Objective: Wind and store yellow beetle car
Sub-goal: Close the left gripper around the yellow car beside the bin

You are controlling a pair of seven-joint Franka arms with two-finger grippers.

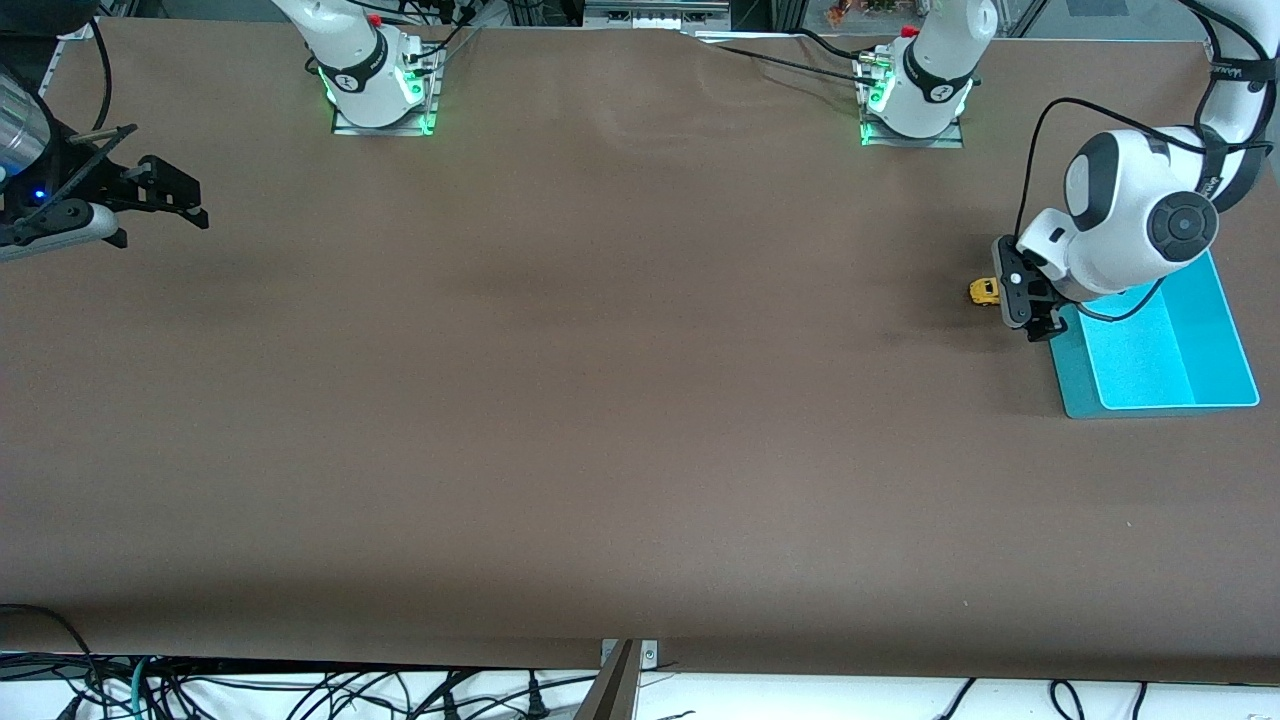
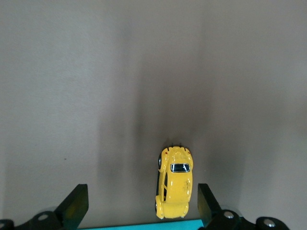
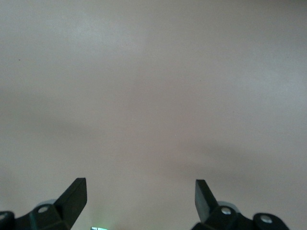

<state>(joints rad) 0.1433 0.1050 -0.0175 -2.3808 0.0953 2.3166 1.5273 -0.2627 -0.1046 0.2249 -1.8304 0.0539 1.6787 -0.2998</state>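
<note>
Left gripper (image 1: 1030,300) hangs spread over the yellow beetle car (image 1: 985,291) — right gripper (image 1: 165,200) waits, spread.

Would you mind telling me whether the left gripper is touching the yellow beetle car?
Apart. The left wrist view shows the yellow beetle car on the table between the open left gripper fingers, bare table visible on each side.

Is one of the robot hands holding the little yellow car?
No, nothing is held. The yellow beetle car sits on the table beside the blue tray, between the open left gripper fingers, untouched. The right gripper waits open, empty.
</note>
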